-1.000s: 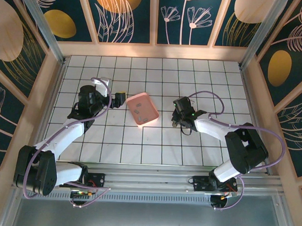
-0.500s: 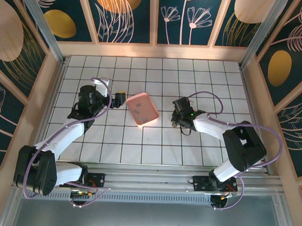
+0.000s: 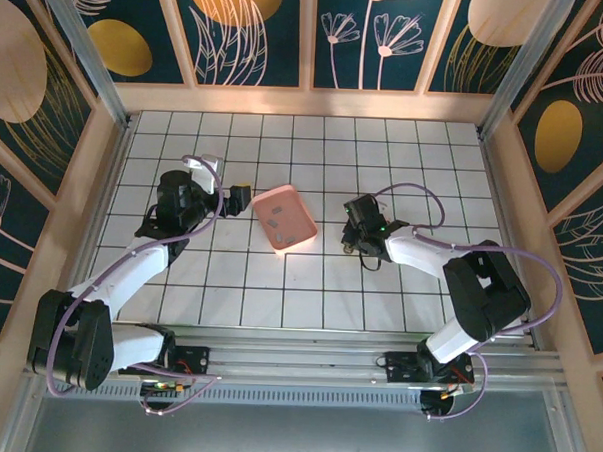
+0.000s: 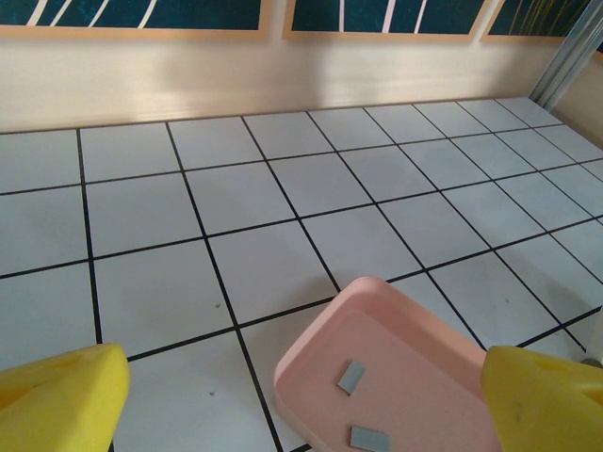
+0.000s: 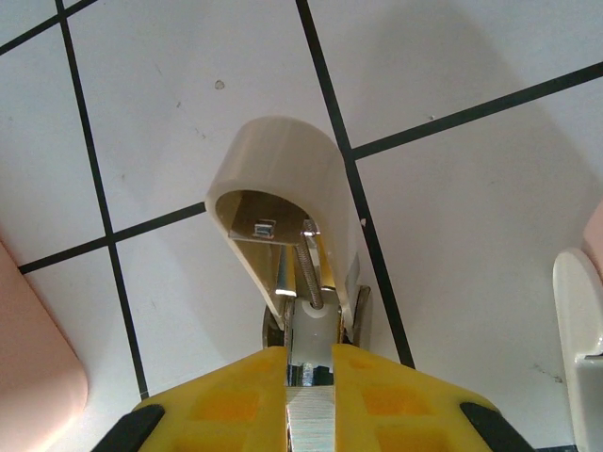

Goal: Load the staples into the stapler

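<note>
While your right gripper (image 5: pixel 309 365) was clamped narrowly on the metal rear of the small whitish-beige and grey-metal mini stapler (image 5: pixel 283 179), the beige top cover stood hinged up, baring the spring rod and loading channel. The step judged in hand was presenting that open channel. To do it well, you would have needed to hold the grip firm and the channel steady, facing up, without squeezing the cover shut. Your right arm reached forward and inward, wrist pitched down low over the white tiled table (image 3: pixel 309 276), near the pink rounded-square plastic tray (image 4: pixel 415 353). Your left gripper (image 3: pixel 241 195) pointed at the tray with fingers spread wide and nothing between them. A few small dark-grey metal staple strips (image 4: pixel 351 375) lay loose inside it, not yet picked.
</note>
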You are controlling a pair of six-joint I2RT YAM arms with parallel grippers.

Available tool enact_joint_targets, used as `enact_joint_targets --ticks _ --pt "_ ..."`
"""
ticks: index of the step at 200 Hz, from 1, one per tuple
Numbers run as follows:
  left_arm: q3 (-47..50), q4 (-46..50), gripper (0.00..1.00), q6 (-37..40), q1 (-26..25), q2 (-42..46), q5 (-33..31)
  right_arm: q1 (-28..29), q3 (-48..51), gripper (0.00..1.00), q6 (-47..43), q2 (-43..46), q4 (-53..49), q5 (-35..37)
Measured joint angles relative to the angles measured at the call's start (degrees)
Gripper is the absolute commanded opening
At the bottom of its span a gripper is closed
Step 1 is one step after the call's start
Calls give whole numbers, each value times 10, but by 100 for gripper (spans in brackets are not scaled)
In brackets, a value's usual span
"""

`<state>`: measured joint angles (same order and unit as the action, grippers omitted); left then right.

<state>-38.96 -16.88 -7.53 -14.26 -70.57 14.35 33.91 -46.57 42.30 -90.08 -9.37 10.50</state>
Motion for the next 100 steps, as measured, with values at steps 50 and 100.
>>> enact_joint_targets --ticks 50,100 --pt "0 0 96 0 0 0 0 4 -11 16 -4 0 -8 3" --pt "0 0 96 0 0 0 0 6 -27 16 -5 5 -11 6"
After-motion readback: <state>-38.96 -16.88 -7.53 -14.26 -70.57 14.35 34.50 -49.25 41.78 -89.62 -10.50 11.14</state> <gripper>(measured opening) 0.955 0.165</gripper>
